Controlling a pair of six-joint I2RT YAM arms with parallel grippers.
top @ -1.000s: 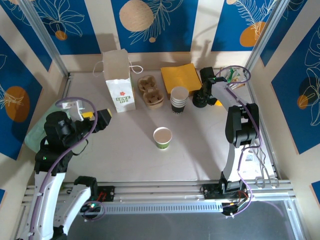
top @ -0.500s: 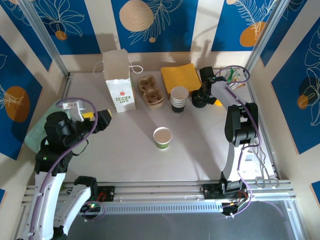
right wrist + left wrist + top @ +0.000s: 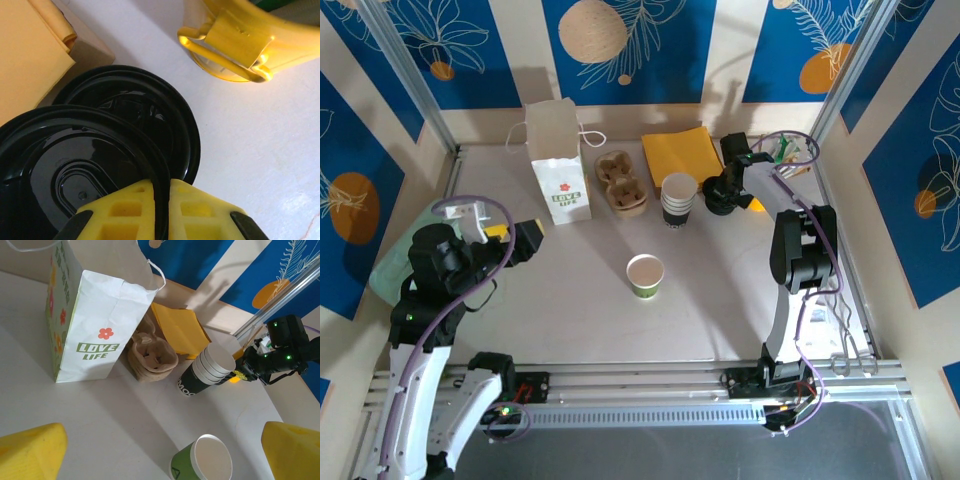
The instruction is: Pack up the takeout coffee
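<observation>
The takeout coffee, a small round paper cup (image 3: 645,275) with a white rim and a green side, stands upright and uncovered on the pale table (image 3: 570,310), its cream inside bare. It sits just ahead of the left gripper (image 3: 160,455), nearer that gripper's right finger, and the gripper is spread fully wide and holds nothing. Well away from the cup, the right gripper (image 3: 161,192) pinches the rim of a glossy black round plastic lid (image 3: 60,165) between its yellow fingers. This lid overlaps a second black lid (image 3: 150,115) just beyond the fingertips.
</observation>
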